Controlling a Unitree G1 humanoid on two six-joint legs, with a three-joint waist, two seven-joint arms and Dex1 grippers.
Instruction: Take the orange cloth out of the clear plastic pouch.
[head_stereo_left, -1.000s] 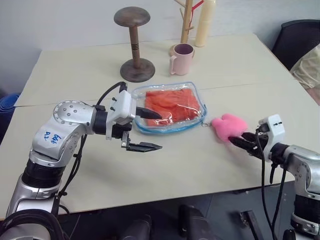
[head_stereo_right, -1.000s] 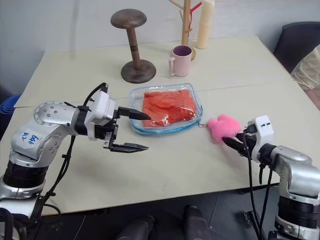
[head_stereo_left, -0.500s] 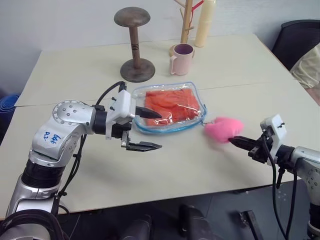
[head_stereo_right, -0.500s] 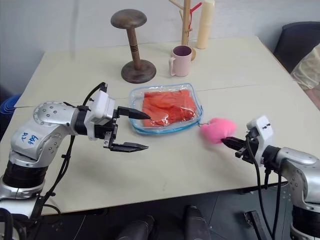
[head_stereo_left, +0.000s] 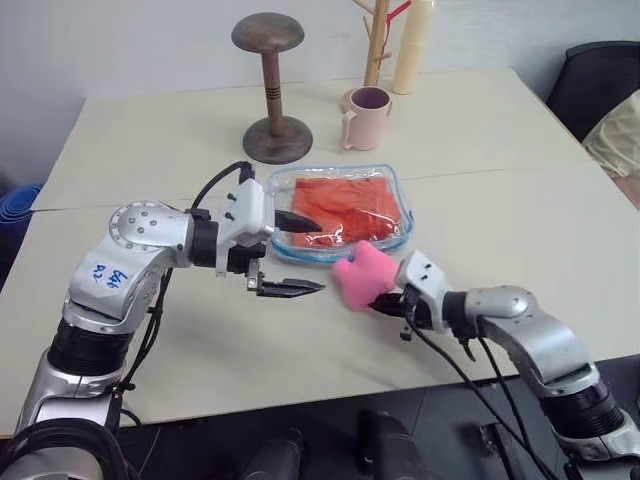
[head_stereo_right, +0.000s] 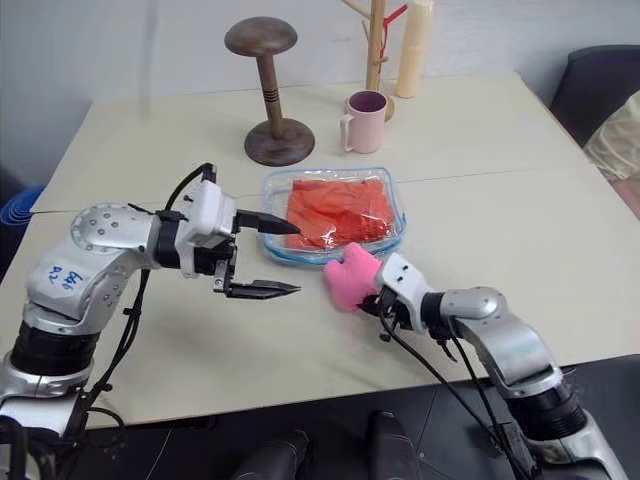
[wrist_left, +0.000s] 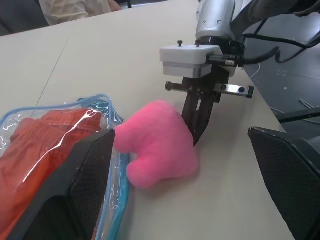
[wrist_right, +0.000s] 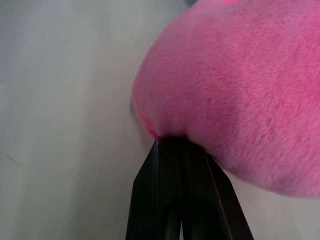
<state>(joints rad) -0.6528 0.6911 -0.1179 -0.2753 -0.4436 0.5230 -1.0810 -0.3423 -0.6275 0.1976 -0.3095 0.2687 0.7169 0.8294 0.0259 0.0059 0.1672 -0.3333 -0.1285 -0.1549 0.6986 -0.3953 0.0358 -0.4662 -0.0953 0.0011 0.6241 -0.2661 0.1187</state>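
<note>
A: What has changed?
B: The right gripper (head_stereo_right: 372, 297), fingers pinched on the pink heart charm (head_stereo_right: 349, 276), has dragged it leftward across the surface (head_stereo_right: 480, 220), from well right of the clear plastic pouch (head_stereo_right: 333, 215) to its near edge. This probably draws the zip open.
A: And otherwise?
B: The orange cloth (head_stereo_right: 335, 208) remains inside. The left gripper (head_stereo_right: 268, 257) still hovers beside the pouch, fingers wide.

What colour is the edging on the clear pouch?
Blue, clearest in the left wrist view on the clear plastic pouch.
</note>
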